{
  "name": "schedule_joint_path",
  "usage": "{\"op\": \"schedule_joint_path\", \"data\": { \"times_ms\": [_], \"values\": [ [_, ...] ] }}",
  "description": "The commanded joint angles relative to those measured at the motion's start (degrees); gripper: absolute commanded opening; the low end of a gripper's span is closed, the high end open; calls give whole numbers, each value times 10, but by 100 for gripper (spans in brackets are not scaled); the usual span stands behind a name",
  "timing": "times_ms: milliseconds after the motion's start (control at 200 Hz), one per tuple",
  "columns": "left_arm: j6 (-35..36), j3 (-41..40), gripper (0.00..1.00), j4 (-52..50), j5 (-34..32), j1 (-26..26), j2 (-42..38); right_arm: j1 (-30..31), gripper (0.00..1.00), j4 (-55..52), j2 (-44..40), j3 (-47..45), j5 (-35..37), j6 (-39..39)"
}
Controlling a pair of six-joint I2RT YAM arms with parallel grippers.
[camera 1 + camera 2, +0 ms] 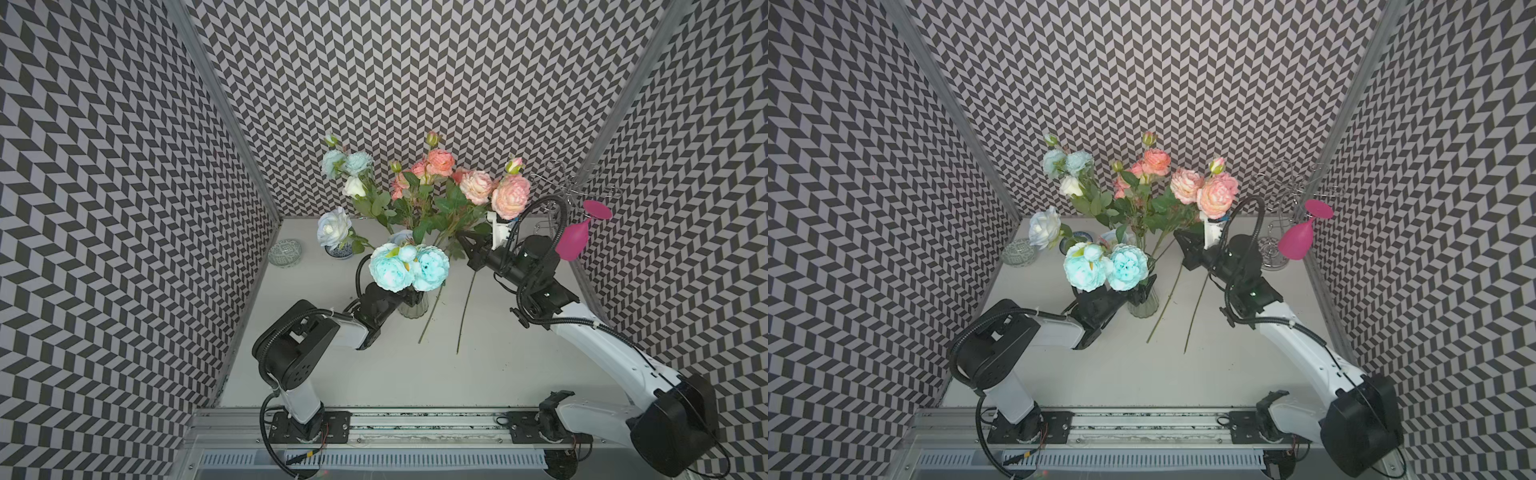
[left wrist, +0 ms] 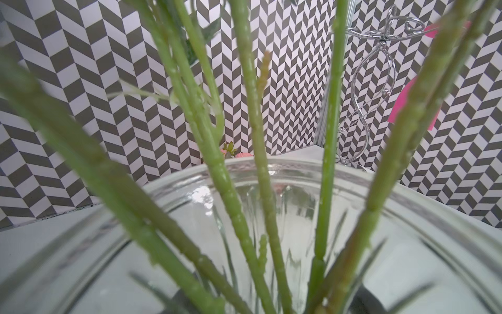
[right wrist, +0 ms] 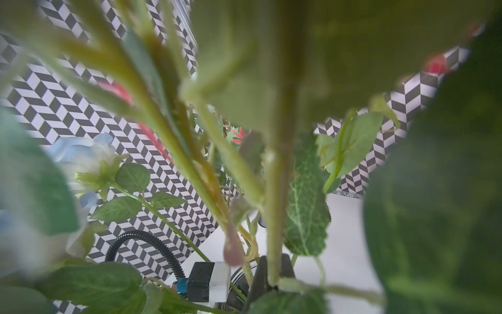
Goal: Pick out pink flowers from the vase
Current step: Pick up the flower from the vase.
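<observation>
Nearest the rail, near-left of the vase, the left arm reaches in low. Left pincer is pressed onto the vase neck, pinching it. The vase is clear ribbed glass, upright on the white surface. In the left wrist view its rim fills the lower part, with several green stems standing inside and dark blurred shapes showing through the glass. Pale blue blooms sit right over the vase mouth and hide most of it in both top views.

Just right of the vase, two long bare stalks show slanted, outside the vase. Can't tell whether their lower ends touch the surface.

Right of and behind the vase, the right pincer is clamped on the stems of the pink flowers. The right wrist view shows a green stem pinched between dark fingers, with blurred leaves all round. Pink, peach and coral blooms fan out above and behind the vase. Leaves cover the spot, so can't tell whether every pink stem is clear of the vase.

Farther back, left of the vase, a white rose stands in a small blue-patterned bowl, with a glass dish beside it. A second pale blue cluster sits high behind the vase. Far right of the vase, a magenta wine glass hangs foot-up on a wire rack.
</observation>
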Motion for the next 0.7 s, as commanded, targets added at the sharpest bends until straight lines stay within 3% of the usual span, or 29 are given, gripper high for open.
{"op": "schedule_joint_path", "data": {
  "times_ms": [0, 135, 200, 396, 696],
  "values": [
    [-24, -15, 0, -44, 9, 3, 5, 25, 0, -30, -9, 26, -8, -75],
    [-23, -16, 0, -44, 9, 3, 3, 43, 0, -48, -10, 43, -6, -101],
    [-23, -16, 0, -43, 9, 4, 2, 41, 0, -31, -25, 26, 51, -74],
    [-23, -18, 0, -34, 11, 8, -3, -2, 0, -7, -44, 0, 70, -29],
    [-22, -21, 0, -30, 10, 10, -5, -32, 0, -23, -80, -13, 113, -25]
  ]
}}
